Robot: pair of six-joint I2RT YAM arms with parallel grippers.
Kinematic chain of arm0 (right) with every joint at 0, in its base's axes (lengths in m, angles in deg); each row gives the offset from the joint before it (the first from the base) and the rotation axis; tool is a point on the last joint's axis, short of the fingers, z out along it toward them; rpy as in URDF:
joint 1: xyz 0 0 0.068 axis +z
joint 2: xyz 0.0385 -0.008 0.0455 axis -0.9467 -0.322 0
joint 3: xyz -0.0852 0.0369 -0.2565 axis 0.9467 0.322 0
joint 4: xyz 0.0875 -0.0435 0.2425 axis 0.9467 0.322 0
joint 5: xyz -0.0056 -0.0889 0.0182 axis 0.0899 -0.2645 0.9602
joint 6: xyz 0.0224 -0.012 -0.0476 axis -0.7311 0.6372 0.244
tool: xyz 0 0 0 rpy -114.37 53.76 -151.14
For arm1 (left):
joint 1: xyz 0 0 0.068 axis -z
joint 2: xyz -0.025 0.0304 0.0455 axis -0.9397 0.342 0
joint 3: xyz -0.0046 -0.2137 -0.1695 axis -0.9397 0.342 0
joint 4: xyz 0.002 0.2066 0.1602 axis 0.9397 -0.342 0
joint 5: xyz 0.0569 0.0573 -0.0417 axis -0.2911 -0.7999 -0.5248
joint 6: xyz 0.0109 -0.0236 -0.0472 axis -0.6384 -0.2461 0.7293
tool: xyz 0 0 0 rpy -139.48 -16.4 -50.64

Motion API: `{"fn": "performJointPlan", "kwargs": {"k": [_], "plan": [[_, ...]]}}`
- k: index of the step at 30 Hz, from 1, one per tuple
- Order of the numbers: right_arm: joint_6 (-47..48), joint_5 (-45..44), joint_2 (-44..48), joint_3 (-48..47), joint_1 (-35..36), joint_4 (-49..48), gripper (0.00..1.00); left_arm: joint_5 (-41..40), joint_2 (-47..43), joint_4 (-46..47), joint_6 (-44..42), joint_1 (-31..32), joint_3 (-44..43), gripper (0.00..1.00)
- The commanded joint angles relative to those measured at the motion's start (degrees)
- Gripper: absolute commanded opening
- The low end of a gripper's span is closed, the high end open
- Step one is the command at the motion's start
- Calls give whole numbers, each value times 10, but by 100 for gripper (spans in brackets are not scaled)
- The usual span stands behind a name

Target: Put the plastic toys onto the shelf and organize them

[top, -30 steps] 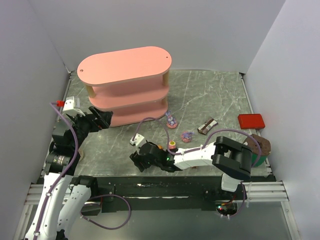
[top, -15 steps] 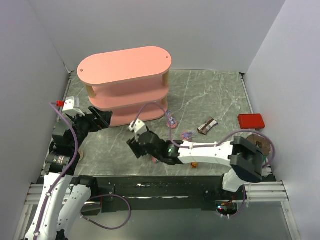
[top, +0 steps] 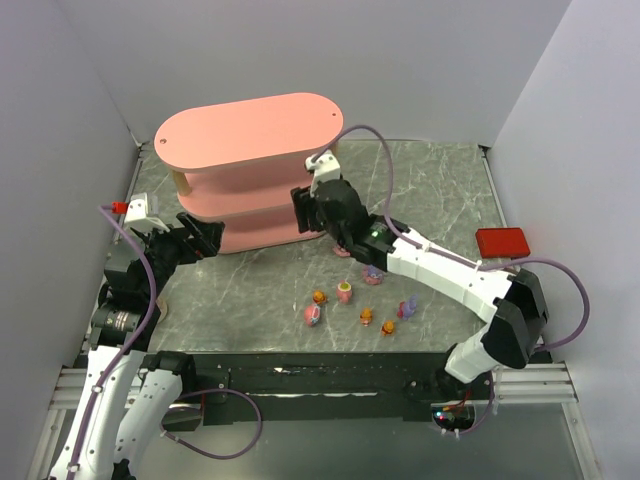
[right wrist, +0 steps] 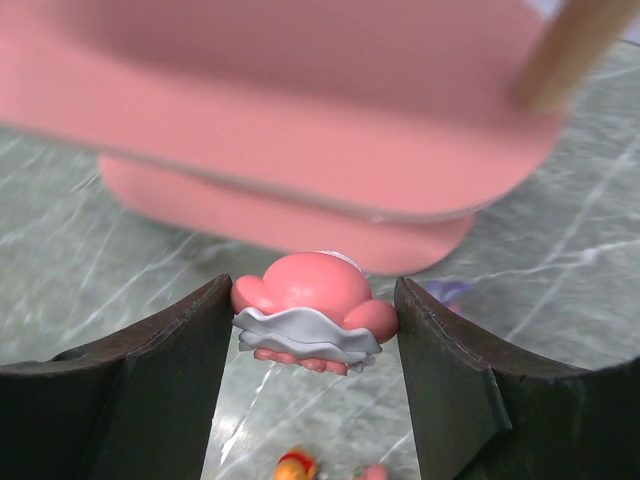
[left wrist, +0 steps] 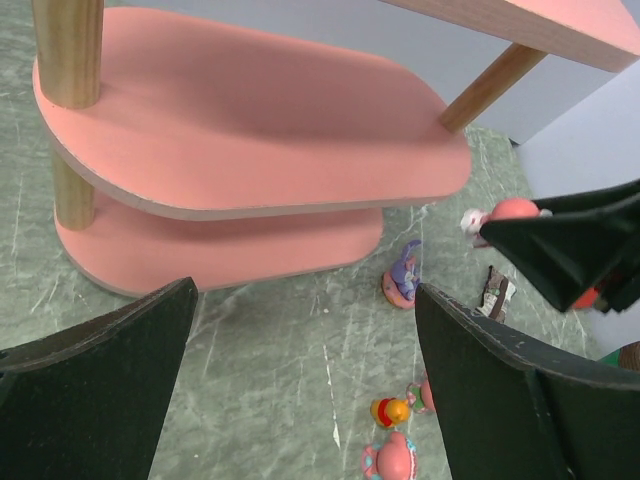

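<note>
Pink-white round toy (right wrist: 315,320) sits pinched between my right jaws, clear of the table (top: 440,190) and just in front of the right end of the pink shelf (top: 250,135). My left jaws are spread wide with nothing between them, facing the shelf's left end. Other toys lie scattered on the table between the shelf and my bases, among them an orange bear (top: 367,317) and a purple figure (top: 407,308).
</note>
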Motion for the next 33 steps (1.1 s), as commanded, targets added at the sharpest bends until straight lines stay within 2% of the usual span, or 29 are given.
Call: {"fn": "performJointPlan", "kwargs": {"k": [1,9,25,33], "plan": [[-21,-16,-18,-43,-20,29,58,-6,-8,14,-7,0,-1,96],[-12,-39,-54,-73,-36,10,58,-7,-10,12,-7,0,-1,96],[4,-42,-72,-61,-52,-72,59,-16,-9,7,-7,0,-4,96],[6,-42,-104,-81,-58,-79,62,-17,-9,7,-8,0,-4,96]]}}
